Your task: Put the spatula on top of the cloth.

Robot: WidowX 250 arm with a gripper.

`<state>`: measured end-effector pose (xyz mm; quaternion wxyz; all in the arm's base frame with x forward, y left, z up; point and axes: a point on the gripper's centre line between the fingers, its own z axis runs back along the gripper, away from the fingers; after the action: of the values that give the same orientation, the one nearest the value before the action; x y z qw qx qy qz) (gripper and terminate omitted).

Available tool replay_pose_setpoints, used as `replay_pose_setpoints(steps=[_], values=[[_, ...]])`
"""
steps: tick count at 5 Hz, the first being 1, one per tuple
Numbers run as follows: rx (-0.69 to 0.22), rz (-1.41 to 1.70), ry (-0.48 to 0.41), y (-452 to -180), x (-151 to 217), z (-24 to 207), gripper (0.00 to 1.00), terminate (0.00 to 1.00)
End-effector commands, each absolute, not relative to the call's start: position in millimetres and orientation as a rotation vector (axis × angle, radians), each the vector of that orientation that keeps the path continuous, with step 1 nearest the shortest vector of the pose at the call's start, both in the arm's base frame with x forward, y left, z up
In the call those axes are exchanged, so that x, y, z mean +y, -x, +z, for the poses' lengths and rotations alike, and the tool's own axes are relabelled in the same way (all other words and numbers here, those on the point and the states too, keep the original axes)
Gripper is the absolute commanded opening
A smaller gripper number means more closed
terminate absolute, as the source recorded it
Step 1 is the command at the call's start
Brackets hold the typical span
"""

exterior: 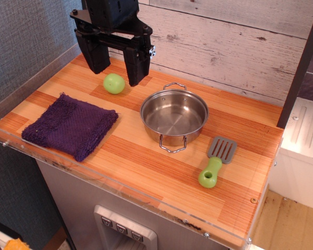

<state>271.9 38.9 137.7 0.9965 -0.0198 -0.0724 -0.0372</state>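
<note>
The spatula lies flat on the wooden counter at the right front, its grey slotted head pointing away and its lime-green handle toward the front edge. The dark purple knitted cloth lies flat at the left of the counter. My gripper hangs at the back left, above the counter and behind the cloth, far from the spatula. Its two black fingers are spread apart and hold nothing.
A steel pot with two wire handles stands in the middle, between cloth and spatula. A round green ball sits at the back, just under my gripper. A clear plastic rim runs along the counter's front edge. A plank wall stands behind.
</note>
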Motion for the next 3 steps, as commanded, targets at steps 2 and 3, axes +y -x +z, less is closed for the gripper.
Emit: replay_pose_setpoints(steps=[2,3], values=[[-0.202,-0.024,0.064,-264.2,14.4,135.8,1.00,0.00],[-0.236,-0.014,0.061,-260.9,-16.8,135.3,1.00,0.00]])
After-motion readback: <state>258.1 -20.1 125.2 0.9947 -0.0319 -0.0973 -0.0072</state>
